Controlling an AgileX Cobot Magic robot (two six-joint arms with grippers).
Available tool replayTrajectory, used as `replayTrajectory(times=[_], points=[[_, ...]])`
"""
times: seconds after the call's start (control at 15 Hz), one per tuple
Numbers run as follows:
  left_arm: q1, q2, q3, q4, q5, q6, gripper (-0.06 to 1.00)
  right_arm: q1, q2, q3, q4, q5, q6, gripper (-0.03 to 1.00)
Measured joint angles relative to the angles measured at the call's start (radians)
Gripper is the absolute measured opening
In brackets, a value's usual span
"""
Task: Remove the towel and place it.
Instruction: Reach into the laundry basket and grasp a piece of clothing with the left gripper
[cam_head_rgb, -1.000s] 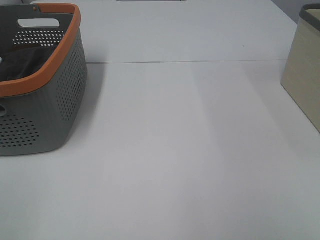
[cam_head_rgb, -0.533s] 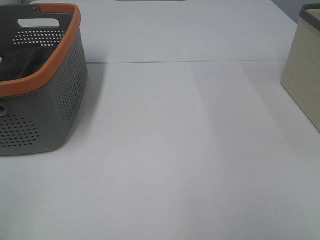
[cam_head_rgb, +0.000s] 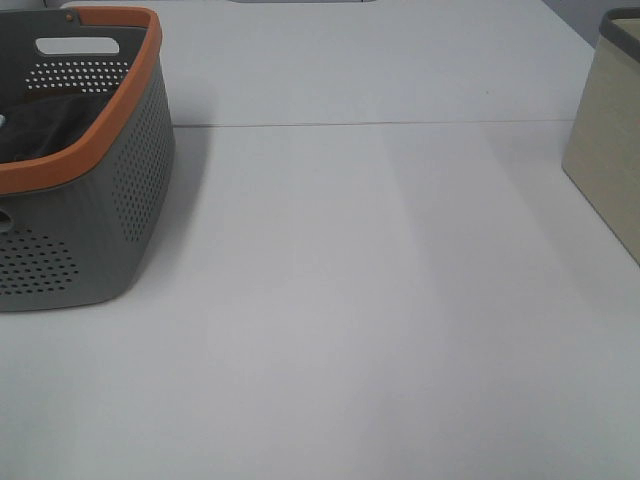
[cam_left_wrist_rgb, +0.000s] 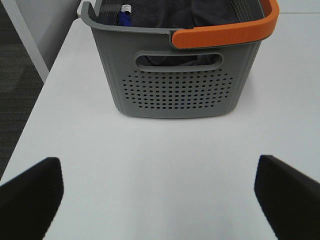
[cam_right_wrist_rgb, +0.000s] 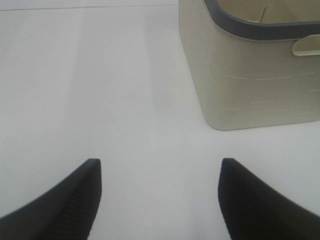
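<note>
The dark navy-charcoal towel (cam_head_rgb: 45, 125) lies inside the grey basket with the orange rim (cam_head_rgb: 140, 170) at the far left of the table. In the left wrist view the towel (cam_left_wrist_rgb: 170, 12) fills the basket (cam_left_wrist_rgb: 177, 90), with a bright blue item (cam_left_wrist_rgb: 123, 17) beside it. My left gripper (cam_left_wrist_rgb: 157, 195) is open and empty above the table, a short way in front of the basket. My right gripper (cam_right_wrist_rgb: 157, 200) is open and empty above the bare table, near the beige bin (cam_right_wrist_rgb: 250, 70). Neither gripper shows in the exterior high view.
A beige bin with a dark grey rim (cam_head_rgb: 608, 140) stands at the right edge of the table. A seam (cam_head_rgb: 380, 124) runs across the white table. The table's left edge (cam_left_wrist_rgb: 45, 95) drops to dark floor beside the basket.
</note>
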Motion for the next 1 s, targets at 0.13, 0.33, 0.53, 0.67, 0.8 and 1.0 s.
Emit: replayTrajectory(times=[0.13, 0.33, 0.53, 0.67, 0.8, 1.0], points=[[0.0, 0.0, 0.0, -0.005, 0.0, 0.006, 0.98, 0.0, 0.0, 0.0, 0.0, 0.0, 0.0, 0.59], [0.0, 0.0, 0.0, -0.006, 0.0, 0.006, 0.98, 0.0, 0.0, 0.0, 0.0, 0.0, 0.0, 0.59], [0.0, 0.0, 0.0, -0.008, 0.0, 0.006, 0.98, 0.0, 0.0, 0.0, 0.0, 0.0, 0.0, 0.59], [0.0, 0.0, 0.0, -0.01, 0.0, 0.006, 0.98, 0.0, 0.0, 0.0, 0.0, 0.0, 0.0, 0.59], [0.0, 0.0, 0.0, -0.01, 0.0, 0.006, 0.98, 0.0, 0.0, 0.0, 0.0, 0.0, 0.0, 0.59], [0.0, 0.0, 0.0, -0.01, 0.0, 0.006, 0.98, 0.0, 0.0, 0.0, 0.0, 0.0, 0.0, 0.59]])
